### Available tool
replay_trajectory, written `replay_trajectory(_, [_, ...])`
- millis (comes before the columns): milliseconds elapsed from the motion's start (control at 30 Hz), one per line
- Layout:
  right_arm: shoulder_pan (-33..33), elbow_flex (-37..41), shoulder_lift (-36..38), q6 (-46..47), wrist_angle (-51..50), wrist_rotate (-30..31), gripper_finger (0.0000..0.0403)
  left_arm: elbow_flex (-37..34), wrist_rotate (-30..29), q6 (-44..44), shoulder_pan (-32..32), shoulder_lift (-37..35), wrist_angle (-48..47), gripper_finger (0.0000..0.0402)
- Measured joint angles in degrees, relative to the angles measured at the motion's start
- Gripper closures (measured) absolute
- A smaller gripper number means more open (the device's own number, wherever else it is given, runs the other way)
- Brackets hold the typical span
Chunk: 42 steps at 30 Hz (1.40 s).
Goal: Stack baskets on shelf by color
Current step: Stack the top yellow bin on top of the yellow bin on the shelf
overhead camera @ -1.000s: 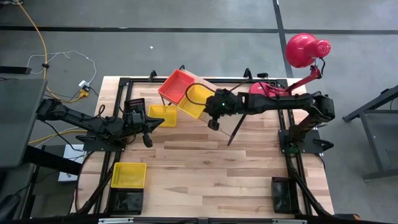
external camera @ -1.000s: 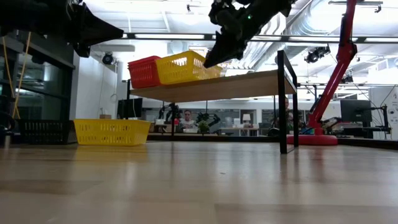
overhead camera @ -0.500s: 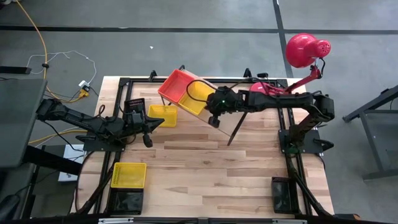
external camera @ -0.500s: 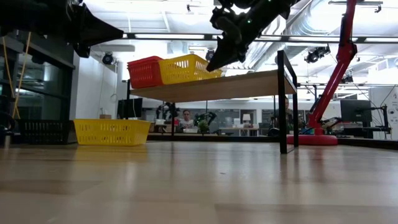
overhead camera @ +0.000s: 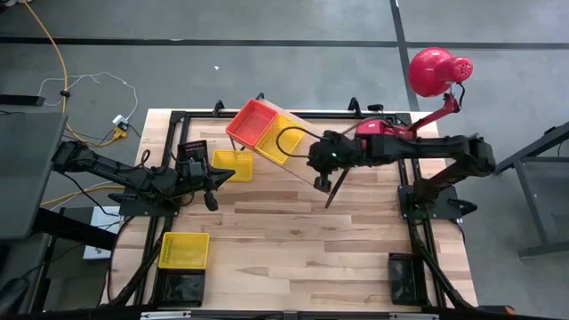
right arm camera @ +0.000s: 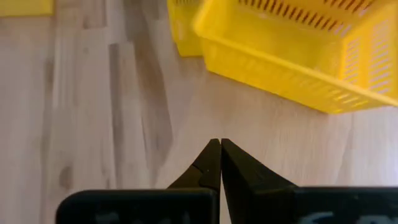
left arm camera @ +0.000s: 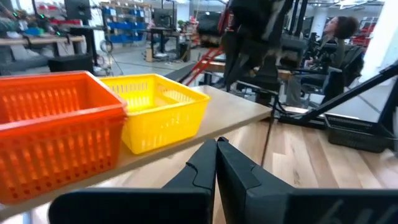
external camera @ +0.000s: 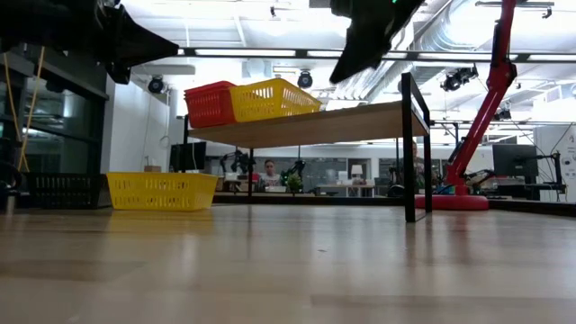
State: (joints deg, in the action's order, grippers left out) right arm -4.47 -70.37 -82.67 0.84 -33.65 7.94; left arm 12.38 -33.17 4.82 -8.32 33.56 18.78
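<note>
The shelf (overhead camera: 302, 164) stands at the table's far middle. On it an orange-red basket (overhead camera: 252, 123) and a yellow basket (overhead camera: 279, 138) rest on their bottoms, side by side (external camera: 209, 103) (external camera: 270, 98). My right gripper (overhead camera: 321, 184) is shut and empty. It hangs above the shelf's right part (external camera: 337, 77), clear of the yellow basket (right arm camera: 292, 50). My left gripper (left arm camera: 216, 146) is shut and level at the table's left (overhead camera: 227, 173). It points right across the table.
A yellow basket (overhead camera: 233, 164) and a black one (overhead camera: 193, 151) sit on the table left of the shelf. Another yellow basket (overhead camera: 184, 250) and a black one (overhead camera: 180, 286) lie near the front left corner, and a black one (overhead camera: 404, 277) at front right. A red lamp (overhead camera: 437, 73) stands at far right.
My right gripper has drawn back from the yellow basket's right end, rising and going toward the table's right edge, and it has stayed shut. The yellow basket stays on the shelf beside the orange-red one.
</note>
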Motion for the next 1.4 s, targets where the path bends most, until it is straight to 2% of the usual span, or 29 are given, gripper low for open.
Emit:
replay_trajectory(200, [7.8,0.0,2.8,0.4,-0.4,7.3,0.0403,0.0,4.9,1.0,0.0,0.0,-0.6,0.0401])
replay_trajectory(333, [11.6,0.0,2.9,0.3,-0.6,9.7,0.0403,0.0,7.0,1.0,0.0,0.0,-0.6,0.0402])
replay_trajectory(567, [13.2,0.2,4.0,2.2,-3.4,11.7,0.0403,0.0,7.3,0.7,0.0,0.0,-0.6,0.0401])
replay_trajectory(667, [13.2,4.1,6.5,3.4,-0.8,12.0,0.0403,0.0,7.2,0.1,0.0,0.0,-0.6,0.0402])
replay_trajectory(900, [14.4,21.3,20.3,9.5,10.2,14.2,0.0403,0.0,7.2,-0.1,0.0,0.0,-0.9,0.0402])
replay_trajectory(1100, [21.4,31.5,30.5,7.8,26.5,19.3,0.0403,0.0,7.1,-0.9,0.0,0.0,0.1,0.0402])
replay_trajectory(1267, [27.2,36.7,31.1,0.3,41.6,21.1,0.0403,0.0,8.5,2.8,0.0,0.0,0.3,0.0401])
replay_trajectory(1400, [29.6,37.9,28.5,-3.7,46.7,21.4,0.0403,0.0,12.3,3.1,0.0,1.4,0.7,0.0402])
